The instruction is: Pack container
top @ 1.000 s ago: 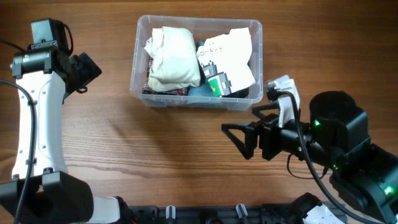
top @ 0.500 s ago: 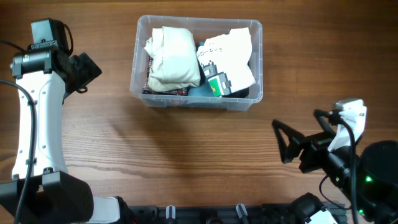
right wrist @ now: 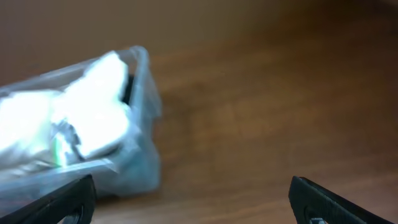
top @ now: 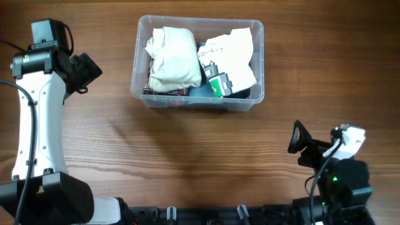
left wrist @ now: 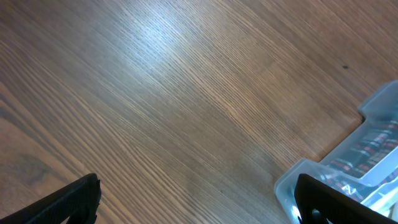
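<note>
Container [top: 199, 19]: clear plastic tub, rounded corners, at the far centre of your wood-grain table [top: 187, 162]; folded cream cloth [top: 172, 56] inside.
Left gripper [left wrist: 196, 202]: you see the fingers spread wide, empty, near the tub's corner.
Right gripper [right wrist: 193, 199]: spread, empty, well apart from the tub.

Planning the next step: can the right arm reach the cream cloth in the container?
Probably yes: the container has no lid, the cream cloth lies on top, and only bare table separates it from the right gripper.
</note>
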Motion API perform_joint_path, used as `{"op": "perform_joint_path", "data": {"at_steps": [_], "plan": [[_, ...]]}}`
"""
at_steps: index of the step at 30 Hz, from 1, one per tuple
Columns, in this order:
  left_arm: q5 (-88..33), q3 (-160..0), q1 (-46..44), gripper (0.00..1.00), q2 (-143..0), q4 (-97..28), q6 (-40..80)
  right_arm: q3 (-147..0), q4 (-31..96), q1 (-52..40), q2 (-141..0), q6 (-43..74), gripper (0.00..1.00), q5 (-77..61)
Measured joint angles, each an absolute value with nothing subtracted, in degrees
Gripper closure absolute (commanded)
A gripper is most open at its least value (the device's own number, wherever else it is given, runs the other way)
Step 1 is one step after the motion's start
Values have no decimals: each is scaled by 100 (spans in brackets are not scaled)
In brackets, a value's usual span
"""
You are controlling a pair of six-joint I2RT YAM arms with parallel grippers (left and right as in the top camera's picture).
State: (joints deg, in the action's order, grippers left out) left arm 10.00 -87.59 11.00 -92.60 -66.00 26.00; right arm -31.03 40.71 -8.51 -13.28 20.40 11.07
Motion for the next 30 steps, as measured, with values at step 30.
{"op": "perform_joint_path", "data": {"at_steps": [30], "plan": [[1002,-8759,1100,0,-9260,-6598,2600,-934,3166,-729,-115,2936,0,856]]}}
